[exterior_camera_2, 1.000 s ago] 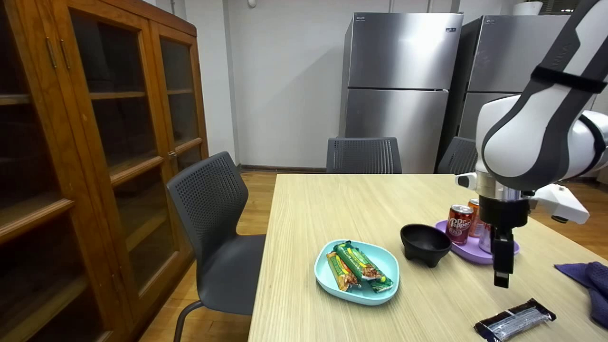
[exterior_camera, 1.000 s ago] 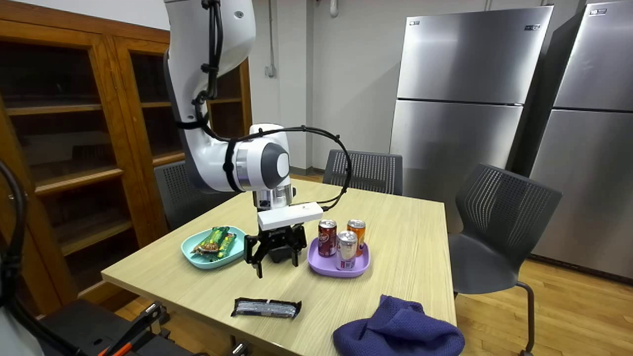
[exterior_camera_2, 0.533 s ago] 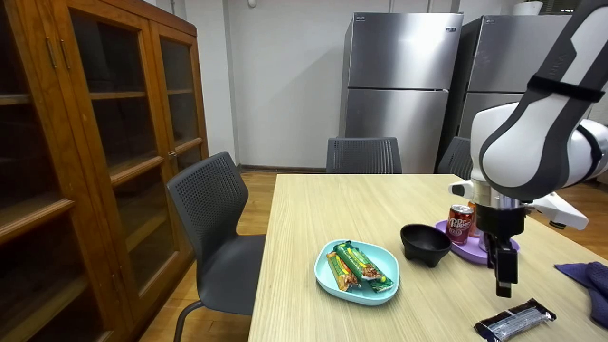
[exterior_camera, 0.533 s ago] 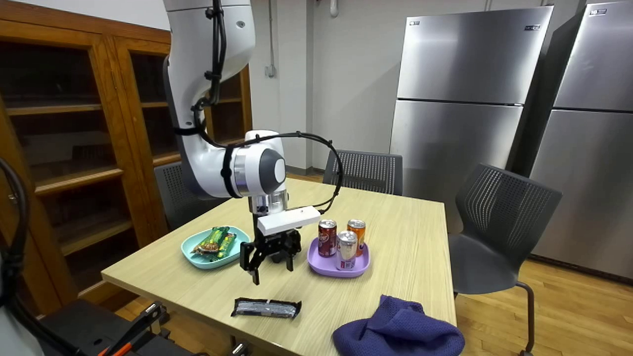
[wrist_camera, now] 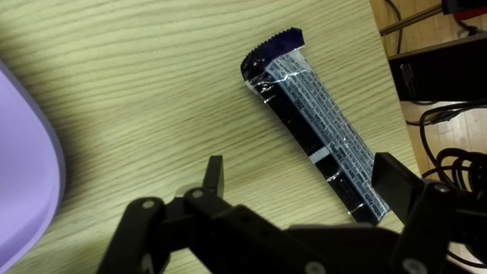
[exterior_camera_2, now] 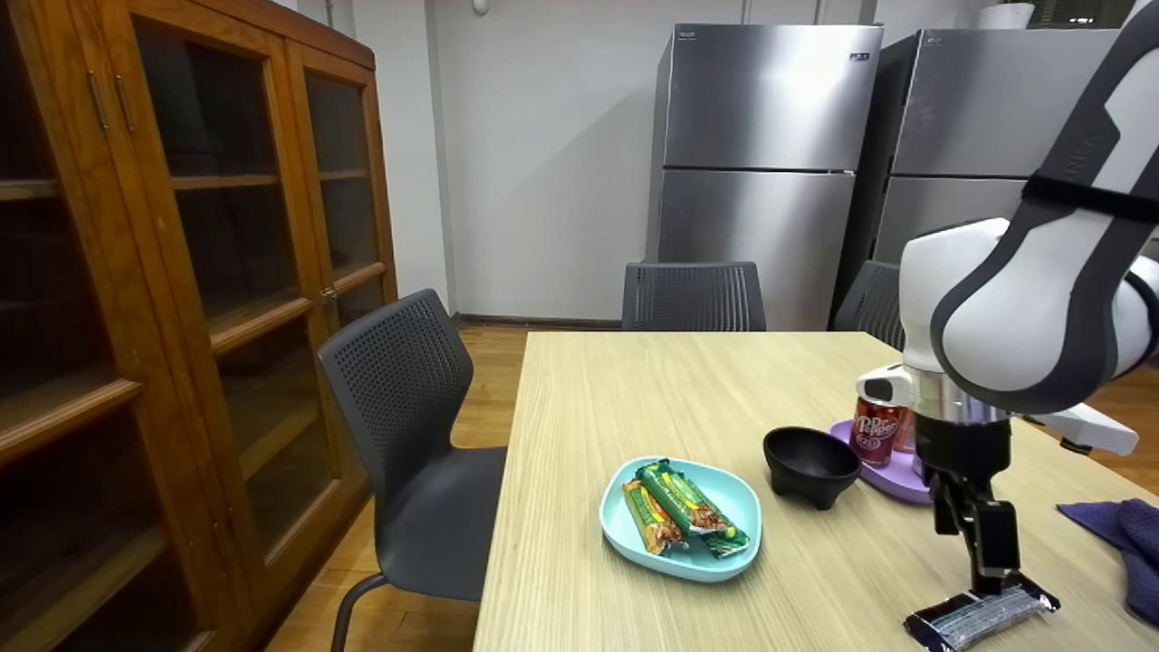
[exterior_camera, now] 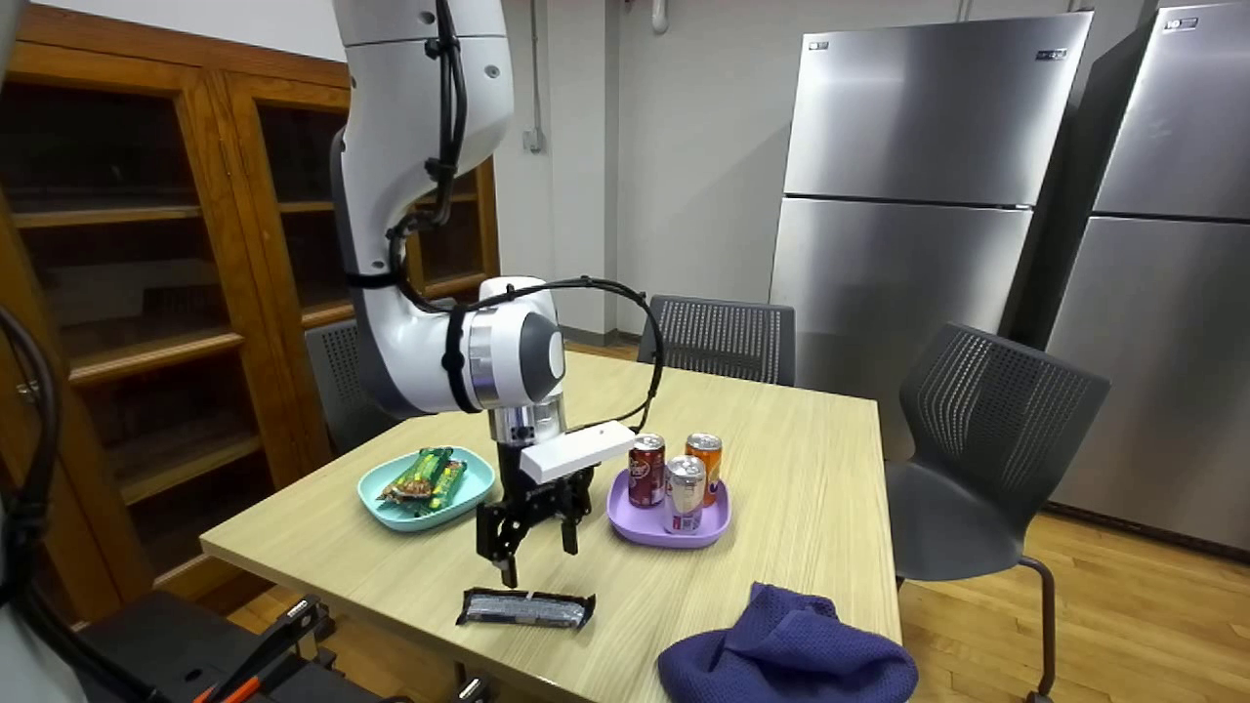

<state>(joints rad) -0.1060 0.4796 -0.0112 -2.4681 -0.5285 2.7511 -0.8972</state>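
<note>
Bare surface (wrist_camera: 159,114) lies between the wrapped bar (wrist_camera: 323,135) and the purple tray (wrist_camera: 28,160), room for one of the parted fingers (wrist_camera: 215,175) to come down, while past the bar's other side only a narrow strip runs to the edge. Three upright cans (exterior_camera: 685,493) make the tray a tall obstacle, and the black bowl (exterior_camera_2: 812,469) stands in the gap between it and the teal plate (exterior_camera_2: 732,493). The crumpled cloth (exterior_camera: 786,652) blocks one corner, with open room between it and the bar
</note>
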